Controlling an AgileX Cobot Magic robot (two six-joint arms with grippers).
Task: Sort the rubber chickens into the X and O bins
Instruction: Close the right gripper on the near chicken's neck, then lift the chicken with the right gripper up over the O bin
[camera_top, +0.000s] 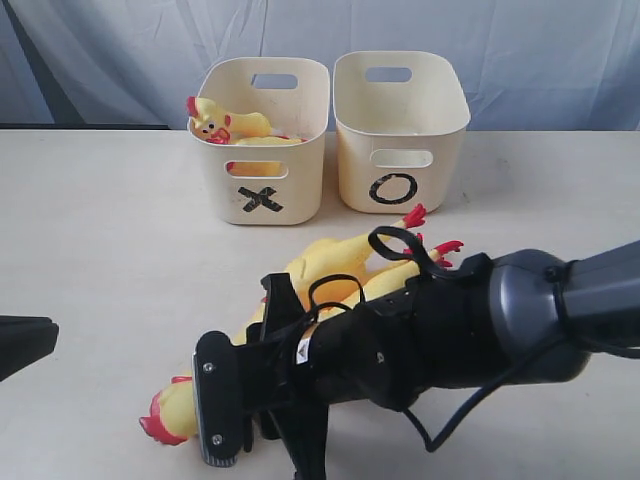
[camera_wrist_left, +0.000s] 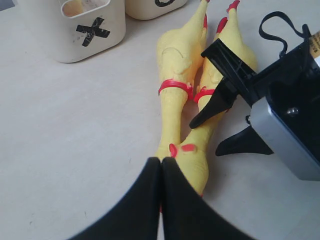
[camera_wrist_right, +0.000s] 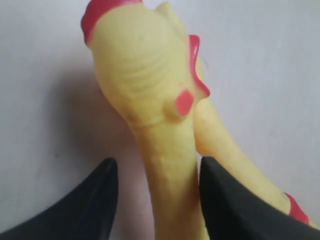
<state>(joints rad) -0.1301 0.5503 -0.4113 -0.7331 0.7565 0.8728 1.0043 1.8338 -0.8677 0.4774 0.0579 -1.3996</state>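
Two long yellow rubber chickens (camera_wrist_left: 175, 60) (camera_wrist_left: 235, 42) lie side by side on the table, feet toward the bins. My right gripper (camera_wrist_right: 155, 170) is open and straddles the neck of one chicken (camera_wrist_right: 145, 65) just behind its head. One finger is against the neck and the other stands clear. My left gripper (camera_wrist_left: 161, 160) is shut on nothing and hovers over the table to the left of the chickens' heads. The X bin (camera_top: 262, 190) holds chicken pieces (camera_top: 228, 125), with one head showing above the rim. The O bin (camera_top: 400, 185) stands to its right, and I cannot see its inside.
Both bins stand at the back of the cream table (camera_top: 100, 250), against a blue-grey cloth backdrop (camera_top: 540, 50). The right arm's dark body (camera_top: 450, 320) and cable reach across the front right and cover part of the chickens.
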